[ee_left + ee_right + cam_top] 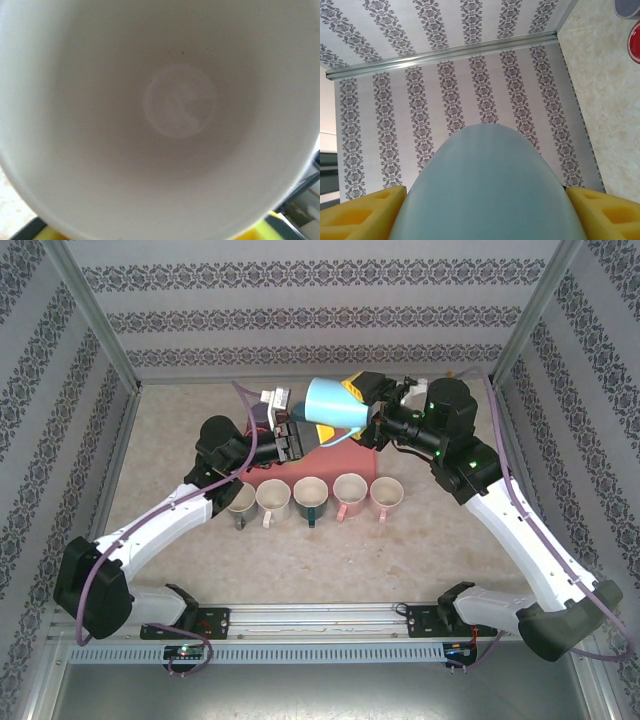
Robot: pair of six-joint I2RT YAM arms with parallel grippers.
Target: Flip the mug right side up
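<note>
So the right gripper (368,408) is clamped on the mug (335,405), upper middle, lying sideways with its mouth pointing at the left gripper (293,439). Can't tell whether that one's gripping.

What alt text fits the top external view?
A light blue mug is held tilted in the air over mid-table, clamped in the right claw, with the left claw close against it. Beneath, five mugs stand upright in a row in front of a red block.

Overhead and both close wrist cameras share the mug (335,405).
</note>
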